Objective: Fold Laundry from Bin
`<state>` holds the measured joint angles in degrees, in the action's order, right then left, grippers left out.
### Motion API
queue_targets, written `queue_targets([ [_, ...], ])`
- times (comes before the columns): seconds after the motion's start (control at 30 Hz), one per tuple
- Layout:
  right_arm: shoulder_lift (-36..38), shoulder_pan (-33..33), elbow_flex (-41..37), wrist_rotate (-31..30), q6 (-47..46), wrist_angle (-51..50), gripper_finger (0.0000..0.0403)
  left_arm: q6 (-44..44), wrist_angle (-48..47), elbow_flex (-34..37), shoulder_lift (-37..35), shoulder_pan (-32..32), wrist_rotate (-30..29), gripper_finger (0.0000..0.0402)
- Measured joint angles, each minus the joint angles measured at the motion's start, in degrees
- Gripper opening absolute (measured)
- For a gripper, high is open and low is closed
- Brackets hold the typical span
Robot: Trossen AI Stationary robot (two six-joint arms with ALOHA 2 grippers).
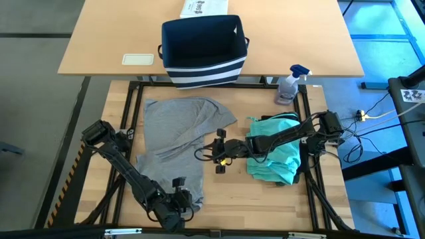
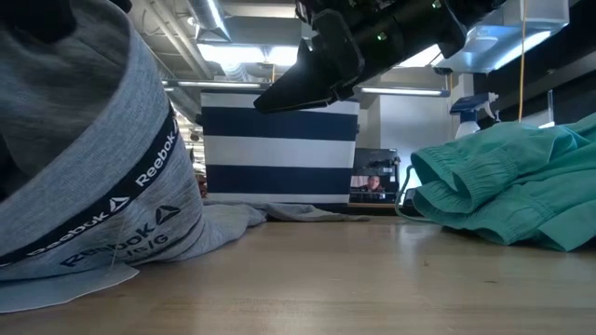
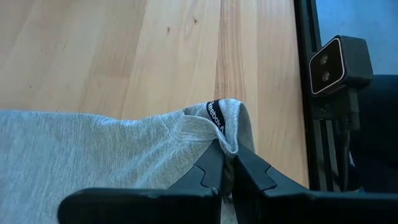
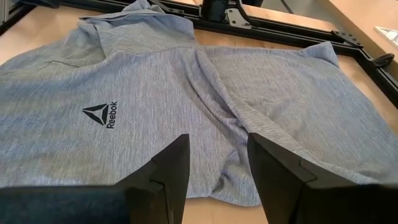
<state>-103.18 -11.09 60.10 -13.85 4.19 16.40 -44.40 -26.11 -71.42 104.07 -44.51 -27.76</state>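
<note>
The surface (image 1: 265,199) is noted under all items. The grey T-shirt (image 1: 176,143) is spread at nine o'clock, the bin (image 1: 202,50) at twelve. The left tool (image 1: 180,198) is clamped on its collar; the right tool (image 1: 219,154) is held part-open, empty, beside it.

Partly hidden from me
My right arm covers part of the teal piece (image 1: 282,159); the white box (image 1: 202,7) is cut off.

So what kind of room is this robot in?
Probably a lab or workshop, not a home: exposed ceiling pipes and strip lights, cables trailing on the floor, and the table's black metal frame.
</note>
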Motion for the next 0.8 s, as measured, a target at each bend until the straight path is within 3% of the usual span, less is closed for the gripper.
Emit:
queue_targets([
  [0.33, 0.0, 0.64, 0.02, 0.29, -0.61, -0.62, 0.016, 1.46, 0.24, -0.02, 0.0, -0.05, 2.62, 0.0011],
  [0.57, 0.0, 5.82, 0.02, 1.46, -8.4, -6.1, 0.016, 1.52, -0.46, -2.75, -0.04, -0.97, 5.18, 0.0011],
  [0.8, 0.0, 9.49, 0.02, 3.97, -9.57, -7.58, 0.016, 1.5, -0.44, -3.56, -0.04, -1.1, 9.14, 0.0011],
])
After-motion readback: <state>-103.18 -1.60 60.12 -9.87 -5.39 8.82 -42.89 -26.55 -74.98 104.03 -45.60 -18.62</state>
